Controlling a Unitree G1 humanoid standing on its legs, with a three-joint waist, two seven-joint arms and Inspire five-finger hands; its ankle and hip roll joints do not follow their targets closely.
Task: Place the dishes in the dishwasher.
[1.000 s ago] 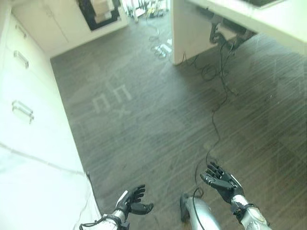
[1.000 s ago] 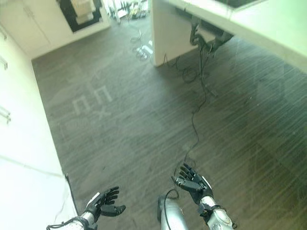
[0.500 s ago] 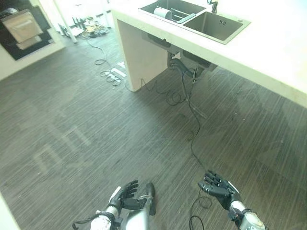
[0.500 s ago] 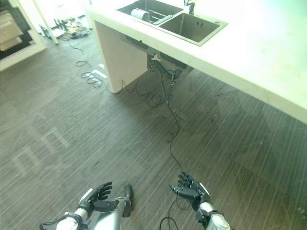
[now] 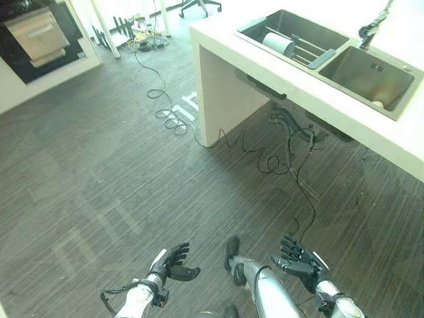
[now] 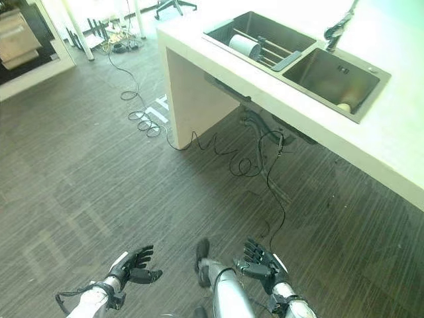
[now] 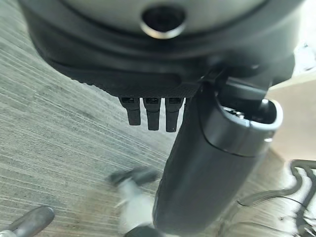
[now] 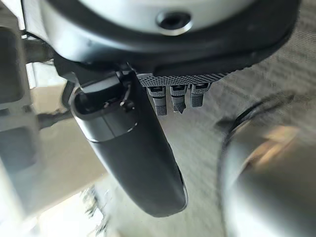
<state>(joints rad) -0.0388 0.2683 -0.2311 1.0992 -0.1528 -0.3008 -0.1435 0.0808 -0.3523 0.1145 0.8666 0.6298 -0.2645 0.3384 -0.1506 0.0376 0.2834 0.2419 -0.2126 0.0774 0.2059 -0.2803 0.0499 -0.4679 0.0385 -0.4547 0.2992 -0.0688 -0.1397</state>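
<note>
White cup [image 5: 279,44] on side on rack in left sink basin [image 5: 265,24]; dishwasher [image 5: 38,33] far left.

the sink [image 5: 371,73] is wholly in view; a small pale item [image 6: 343,106] inside is unidentifiable.

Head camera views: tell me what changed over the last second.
The camera swung from the white cabinets and bare floor toward the counter, so the double sink with its rack and white roll came into view. That is camera motion. Left robot hand and right robot hand stayed open, empty, above the floor.
</note>
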